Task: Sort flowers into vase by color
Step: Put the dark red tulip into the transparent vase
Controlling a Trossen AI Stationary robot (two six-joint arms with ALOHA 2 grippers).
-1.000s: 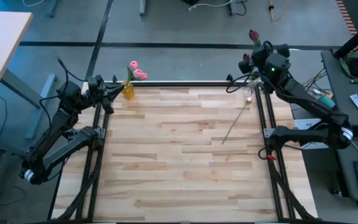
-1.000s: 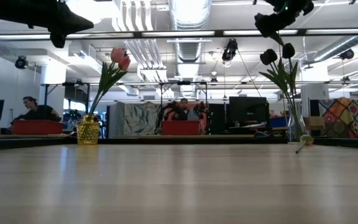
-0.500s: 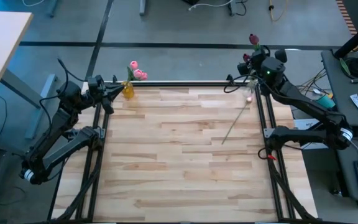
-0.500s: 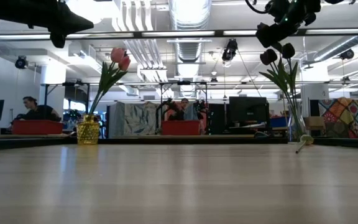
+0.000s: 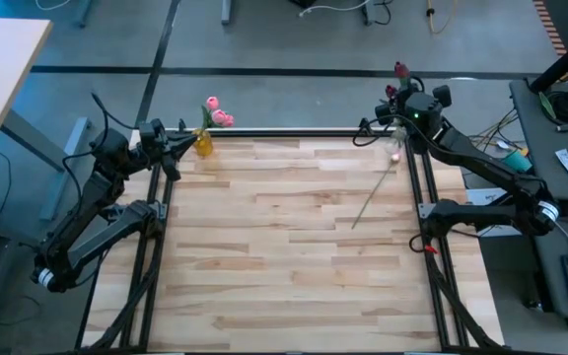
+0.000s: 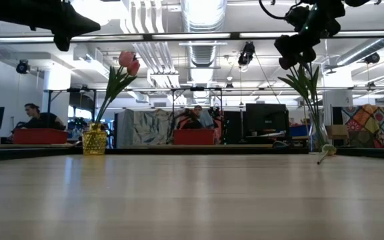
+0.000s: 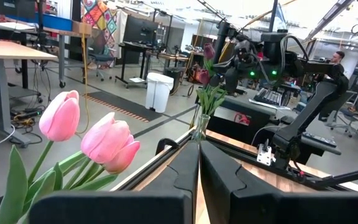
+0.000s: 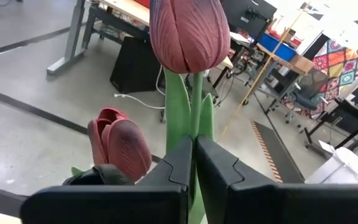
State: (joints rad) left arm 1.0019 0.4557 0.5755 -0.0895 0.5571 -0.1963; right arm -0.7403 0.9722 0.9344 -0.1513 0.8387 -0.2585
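A: Holding is being done at the far right corner: the right gripper (image 8: 192,163) is being kept clamped on the green stem of a maroon tulip (image 8: 189,32), above the clear vase (image 6: 319,137) already carrying another maroon head (image 8: 118,144).

B: And the left gripper (image 7: 198,180)?

A: Being parked, clenched and empty, beside the yellow vase (image 6: 94,139) of pink tulips (image 7: 107,140). One pink flower (image 5: 376,187) is lying loose on the table (image 5: 284,256).

B: Handling?

A: Likely light, stem thin and springy, head soft. It is best being pinched mid-stem, never at the bloom.
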